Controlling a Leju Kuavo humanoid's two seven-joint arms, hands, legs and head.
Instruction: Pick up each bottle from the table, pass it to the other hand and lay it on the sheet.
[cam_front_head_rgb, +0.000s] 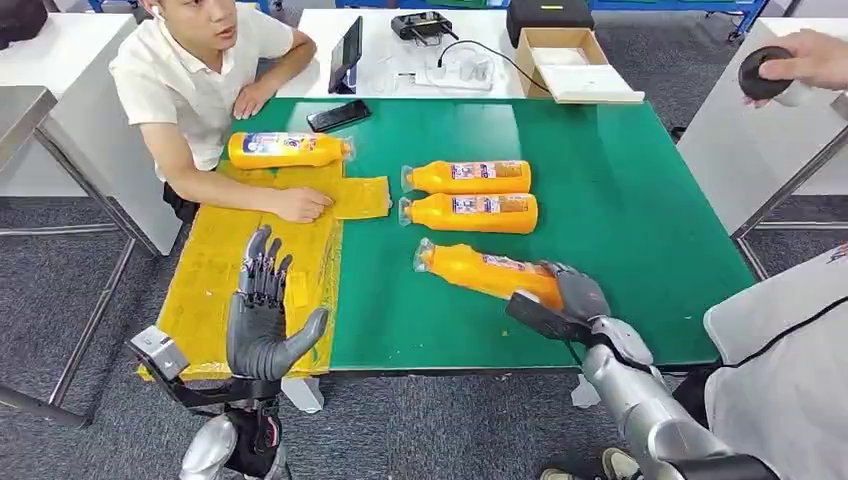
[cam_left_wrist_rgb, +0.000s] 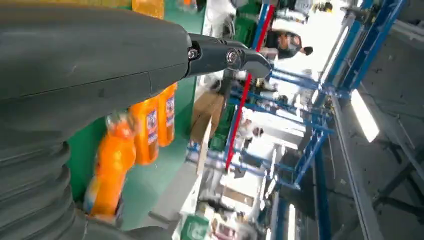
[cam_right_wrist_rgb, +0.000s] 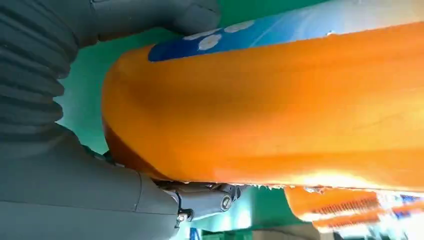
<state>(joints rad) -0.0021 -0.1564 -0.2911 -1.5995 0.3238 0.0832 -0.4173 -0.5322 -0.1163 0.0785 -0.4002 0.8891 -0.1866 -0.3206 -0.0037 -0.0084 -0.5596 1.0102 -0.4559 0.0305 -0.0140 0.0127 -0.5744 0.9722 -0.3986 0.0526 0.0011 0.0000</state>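
Right hand (cam_front_head_rgb: 572, 296) is wrapped around the base of the nearest bottle (cam_front_head_rgb: 487, 270) on the green desk (cam_front_head_rgb: 640, 220); left hand (cam_front_head_rgb: 262, 318) hovers spread over the yellow sheet (cam_front_head_rgb: 205, 280).

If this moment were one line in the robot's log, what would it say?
right hand: grips nearest bottle | left hand: open, raised | sheet: one bottle

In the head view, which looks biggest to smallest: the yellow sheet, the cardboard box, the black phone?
1. Yellow sheet, by far.
2. Cardboard box.
3. Black phone.
The box and phone sit farther from the camera, so they may look smaller than they are.
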